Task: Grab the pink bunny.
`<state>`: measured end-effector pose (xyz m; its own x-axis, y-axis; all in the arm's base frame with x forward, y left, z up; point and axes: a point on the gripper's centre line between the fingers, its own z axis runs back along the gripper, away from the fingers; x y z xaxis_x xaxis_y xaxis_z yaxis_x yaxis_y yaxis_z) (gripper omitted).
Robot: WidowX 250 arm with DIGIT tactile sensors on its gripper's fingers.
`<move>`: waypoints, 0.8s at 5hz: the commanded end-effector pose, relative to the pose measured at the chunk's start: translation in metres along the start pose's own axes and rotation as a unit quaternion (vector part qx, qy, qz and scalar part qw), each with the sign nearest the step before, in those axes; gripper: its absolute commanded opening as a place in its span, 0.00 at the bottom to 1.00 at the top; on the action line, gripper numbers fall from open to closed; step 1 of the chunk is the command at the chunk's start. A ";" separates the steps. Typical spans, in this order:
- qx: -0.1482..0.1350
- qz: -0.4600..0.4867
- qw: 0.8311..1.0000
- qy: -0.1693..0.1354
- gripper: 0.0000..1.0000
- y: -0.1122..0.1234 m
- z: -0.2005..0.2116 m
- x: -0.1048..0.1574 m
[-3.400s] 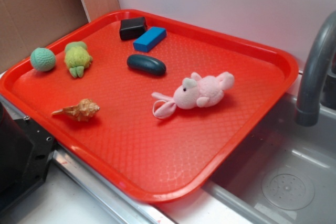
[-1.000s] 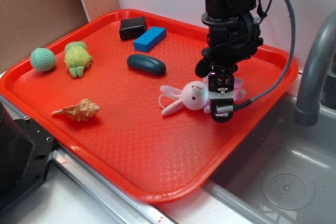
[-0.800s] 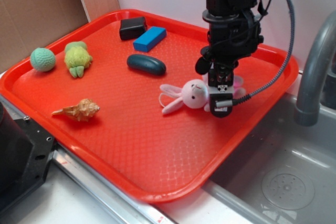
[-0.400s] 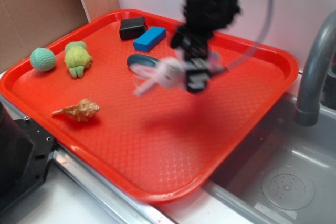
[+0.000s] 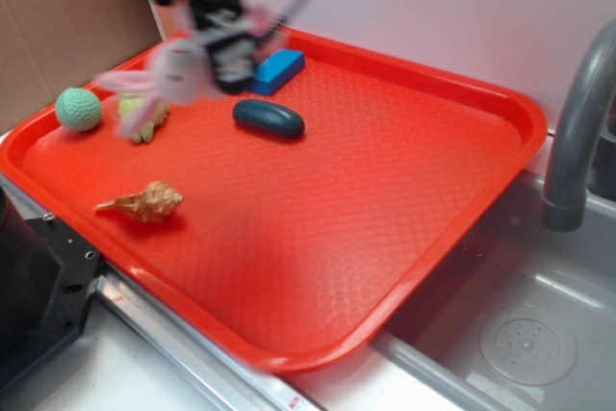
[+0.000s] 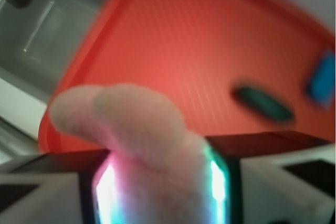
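1. Sink basin: grey metal, lying along the right side of the tray, with a round drain in its floor.
2. Red tray: plastic, textured floor, raised rim, its near right corner reaching over the sink's edge. It carried every small item listed below except the bunny.
3. Faucet: dark grey curved spout, standing just beyond the tray's right edge.
4. Gripper: black, heavily blurred in the exterior view, hanging in the air over the tray's far left part. In the wrist view its two pads sat either side of pink plush, clamped on the bunny.
5. Pink bunny: pale pink plush, held aloft in the claw above the tray's left part, clear of the floor, its ears trailing toward the left edge. The wrist view showed it pinched between the pads, a rounded end sticking out past them.
6. Dark oval object: dark teal, lying flat toward the far middle of the tray.
7. Blue block: rectangular, near the far edge, partly behind the gripper.
8. Green plush toy: near the far left edge, partly hidden by the blurred bunny.
9. Seashell: tan, spiral, by the near left edge.
10. Green ball: knitted, at the left corner, just beside the green plush toy.
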<state>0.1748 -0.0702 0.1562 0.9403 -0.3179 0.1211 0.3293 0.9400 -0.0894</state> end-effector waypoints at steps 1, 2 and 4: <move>0.029 0.202 0.979 0.007 0.00 0.017 0.018 -0.013; 0.038 0.198 0.979 0.028 0.00 0.028 0.022 0.008; 0.043 0.182 0.982 0.032 0.00 0.026 0.031 0.031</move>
<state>0.2079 -0.0313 0.1768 0.9994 0.0341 -0.0113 -0.0345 0.9989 -0.0322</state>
